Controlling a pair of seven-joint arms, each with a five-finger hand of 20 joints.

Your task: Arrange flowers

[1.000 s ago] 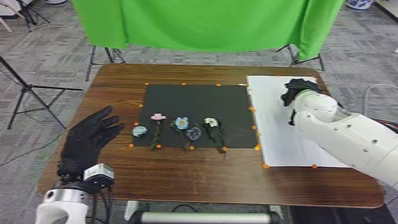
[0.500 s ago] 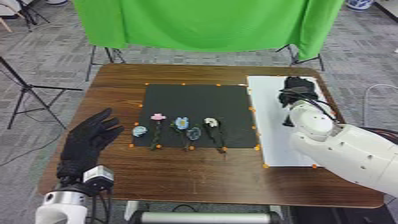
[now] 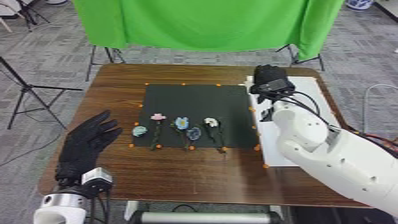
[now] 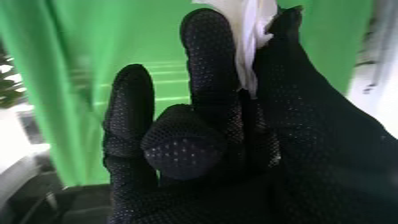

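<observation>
My right hand (image 3: 269,82) is over the far left part of the white sheet (image 3: 278,147). In the right wrist view, my right hand (image 4: 209,130) pinches a thin, crumpled white piece (image 4: 246,35) between thumb and finger; what it belongs to is hidden. On the dark mat (image 3: 191,102) lie a pink flower (image 3: 158,117), a blue flower (image 3: 181,123), a grey-blue flower (image 3: 194,133) and a white flower (image 3: 211,122), with a pale blue bloom (image 3: 139,131) near its left edge. My left hand (image 3: 84,145) is open beside the mat, left of the flowers.
Orange markers line the mat and sheet on the brown table (image 3: 195,175). A green cloth (image 3: 209,25) hangs beyond the far edge, with black stands behind and at the left (image 3: 28,90).
My right hand has moved left across the far part of the white sheet, towards the dark mat. The left hand has barely shifted, and the flowers on the mat lie as before.
</observation>
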